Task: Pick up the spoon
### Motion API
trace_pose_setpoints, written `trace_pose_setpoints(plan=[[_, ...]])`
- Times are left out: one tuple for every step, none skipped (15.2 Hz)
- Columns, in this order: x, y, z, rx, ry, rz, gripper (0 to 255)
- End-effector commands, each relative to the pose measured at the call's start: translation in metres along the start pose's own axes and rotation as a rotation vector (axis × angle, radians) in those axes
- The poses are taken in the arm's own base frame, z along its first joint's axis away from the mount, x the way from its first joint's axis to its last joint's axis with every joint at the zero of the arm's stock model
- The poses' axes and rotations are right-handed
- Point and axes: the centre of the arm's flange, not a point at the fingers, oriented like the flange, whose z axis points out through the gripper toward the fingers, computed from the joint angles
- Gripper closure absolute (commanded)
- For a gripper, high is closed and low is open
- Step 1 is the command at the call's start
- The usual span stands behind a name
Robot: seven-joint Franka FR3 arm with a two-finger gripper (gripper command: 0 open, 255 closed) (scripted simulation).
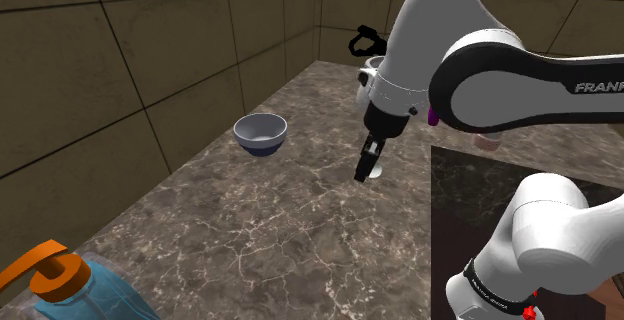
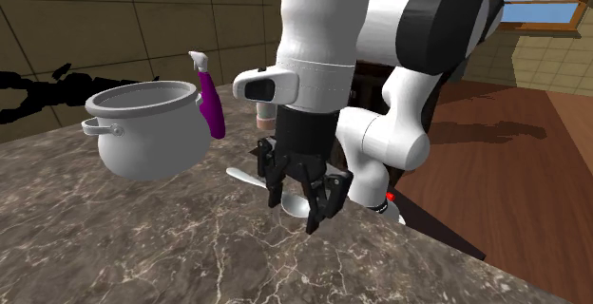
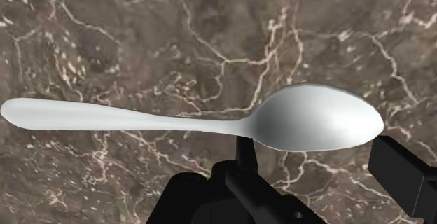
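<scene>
Plainly, the containers come first: a rounded white pot (image 2: 143,150) with a loop handle stands on the counter just beside a purple spray bottle (image 2: 210,107), and from our angle we can see only part of its inner wall. A shallow grey-blue bowl (image 1: 260,133) sits apart, nearer the tiled wall (image 1: 120,78), its smooth pale inside open to view. A translucent blue jug (image 1: 95,293) with an orange handle sits at the shoulder view's lower left corner. Between bowl and arm we see a broad stretch of bare counter (image 1: 260,228), dark brown marble with pale veins. In the second exterior view its edge drops off on the right towards a wooden floor (image 2: 532,160). The spoon (image 3: 210,121), smooth and pale grey, lies flat on the marble directly beneath the gripper (image 2: 298,202). Its black fingers (image 3: 403,170) are spread, one at the spoon's neck and one beyond the tip of its oval head. We cannot tell whether they touch it.
</scene>
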Motion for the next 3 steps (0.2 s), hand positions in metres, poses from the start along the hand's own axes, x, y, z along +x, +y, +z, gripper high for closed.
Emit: trace_pose_setpoints(plan=[[0.0022, 0.0015, -0.0115, 0.0, 0.0, 0.0, 255], [0.0023, 0.0015, -0.0123, 0.0, 0.0, 0.0, 255], [0.0023, 0.0015, -0.0123, 0.0, 0.0, 0.0, 255]])
